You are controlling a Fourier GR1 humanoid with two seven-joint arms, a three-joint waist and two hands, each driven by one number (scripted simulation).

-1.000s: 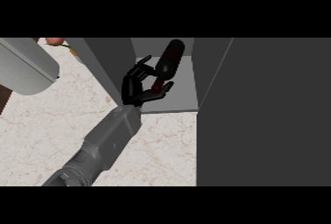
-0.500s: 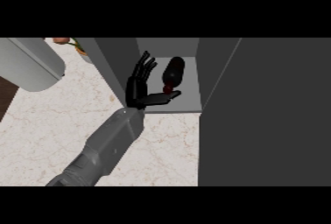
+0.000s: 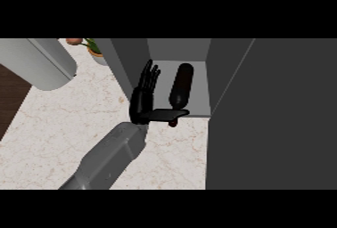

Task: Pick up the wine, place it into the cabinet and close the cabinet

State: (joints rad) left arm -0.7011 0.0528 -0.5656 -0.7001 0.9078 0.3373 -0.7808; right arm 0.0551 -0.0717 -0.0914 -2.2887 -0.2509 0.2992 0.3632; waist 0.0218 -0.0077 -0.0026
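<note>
From the head view I see one grey forearm point(image 3: 108, 158) coming up from the near edge, slanting to the right toward the open grey cabinet point(image 3: 227, 75). Which arm it is I cannot tell for sure from this view; it enters at the left of the frame, so I take it for the left. Its black left hand point(image 3: 143, 100) is open: the fingers point(image 3: 150, 75) point straight toward the far side along the cabinet's left wall, and the thumb point(image 3: 170, 114) sticks out to the right, across the near end of the bottle.

The dark, slim wine bottle point(image 3: 180, 87) lies inside the cabinet on its pale floor, just right of the fingers and apart from them. Its neck is at the thumb; whether they touch I cannot tell. A small dark red spot shows just under the thumb.

The dark grey cabinet door point(image 3: 276, 116) fills the right side, swung open.

The speckled beige marble counter point(image 3: 59, 120) spreads at the left. A big light grey cylinder point(image 3: 43, 62) lies at the far left, and a small potted plant point(image 3: 92, 49) stands beyond it.
</note>
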